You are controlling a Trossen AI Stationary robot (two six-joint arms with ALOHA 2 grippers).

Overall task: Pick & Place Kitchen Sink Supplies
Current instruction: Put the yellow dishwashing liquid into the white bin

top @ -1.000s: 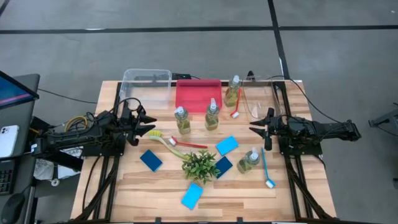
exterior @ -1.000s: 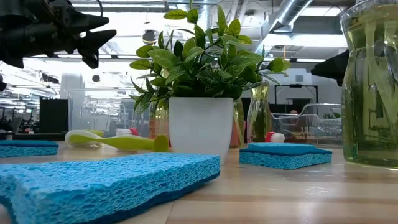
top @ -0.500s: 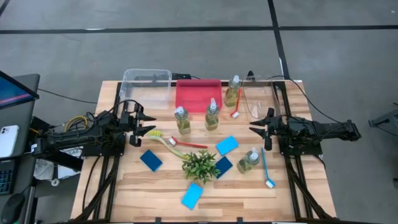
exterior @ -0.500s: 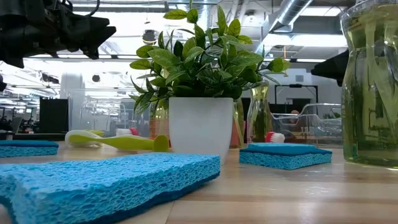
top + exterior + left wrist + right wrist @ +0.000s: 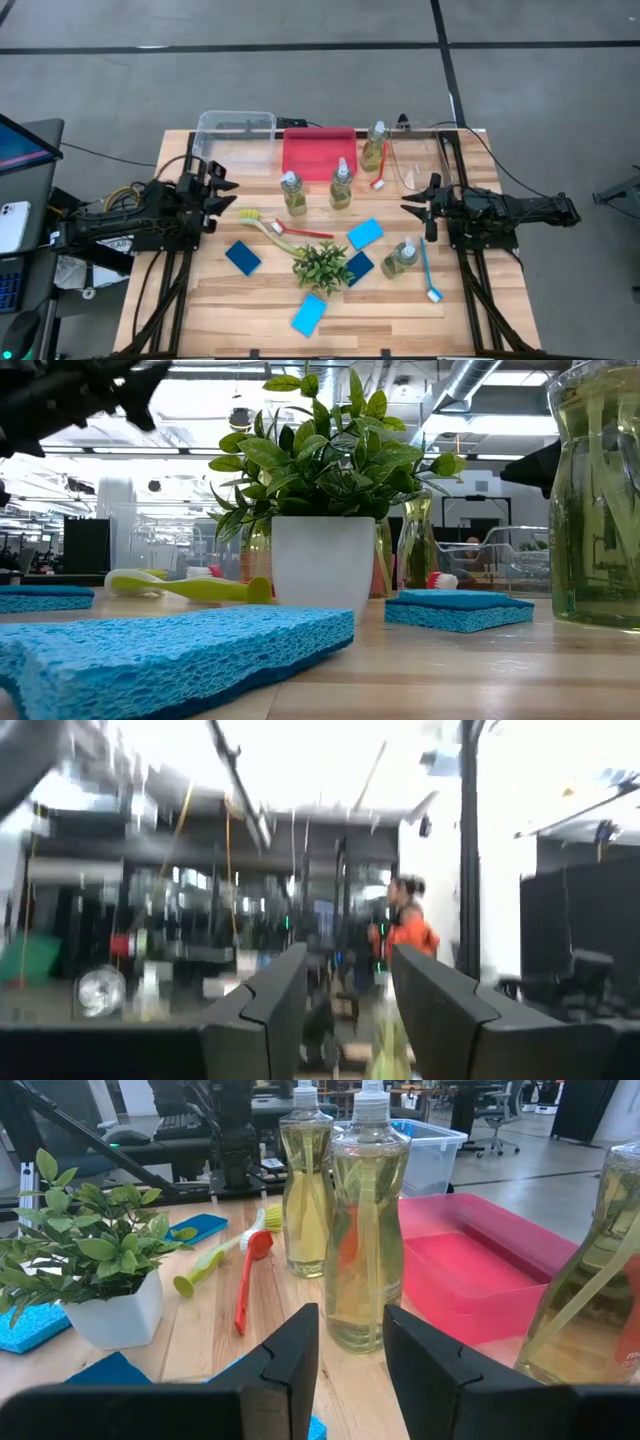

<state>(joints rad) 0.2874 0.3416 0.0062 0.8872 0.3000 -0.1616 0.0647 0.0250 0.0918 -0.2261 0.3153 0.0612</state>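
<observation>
Four clear bottles of yellow-green liquid stand upright on the table: two (image 5: 292, 193) (image 5: 341, 184) before the red bin, one (image 5: 375, 146) at the far side, one (image 5: 400, 258) near the blue brush (image 5: 428, 270). A yellow brush (image 5: 262, 222) and a red brush (image 5: 305, 232) lie mid-table. Light-blue sponges (image 5: 365, 234) (image 5: 309, 314) and dark-blue sponges (image 5: 242, 257) (image 5: 358, 267) lie flat. My left gripper (image 5: 226, 193) is open and empty, above the table left of the yellow brush; it also shows in the left wrist view (image 5: 345, 1010). My right gripper (image 5: 408, 207) is open and empty at the right; its wrist view (image 5: 350, 1350) faces the bottles.
A small green plant (image 5: 322, 265) in a white pot stands mid-table. A clear bin (image 5: 236, 135), a red bin (image 5: 320, 152) and another clear bin (image 5: 418, 160) stand along the far edge. A short red brush (image 5: 378, 180) lies by the far bottle.
My left gripper has drawn back a little toward the table's left edge, risen, and tipped its fingers up, so its wrist view now looks level into the room. It stays open. Nothing on the table has moved.
</observation>
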